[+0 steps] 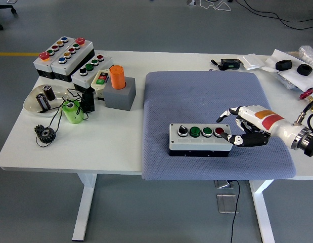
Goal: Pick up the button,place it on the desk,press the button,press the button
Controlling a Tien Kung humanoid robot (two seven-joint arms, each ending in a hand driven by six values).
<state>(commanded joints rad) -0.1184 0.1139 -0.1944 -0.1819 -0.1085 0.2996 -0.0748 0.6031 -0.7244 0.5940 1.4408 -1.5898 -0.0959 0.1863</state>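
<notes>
A grey button box (200,139) with a black knob, two green buttons and a red button (219,132) lies on the blue-grey mat (212,91). My right hand (236,126) comes in from the right, palm down, at the box's right end. Its fingers are loosely curled and hold nothing. One fingertip (226,136) hovers just beside the red button; I cannot tell whether it touches the box. The left hand is out of view.
At the left stand several more button boxes (65,53), an orange cylinder on a grey block (119,95), a green cup (73,112), a clear dish (32,104) and a black gear (45,133). Small black items and bags lie at the back right.
</notes>
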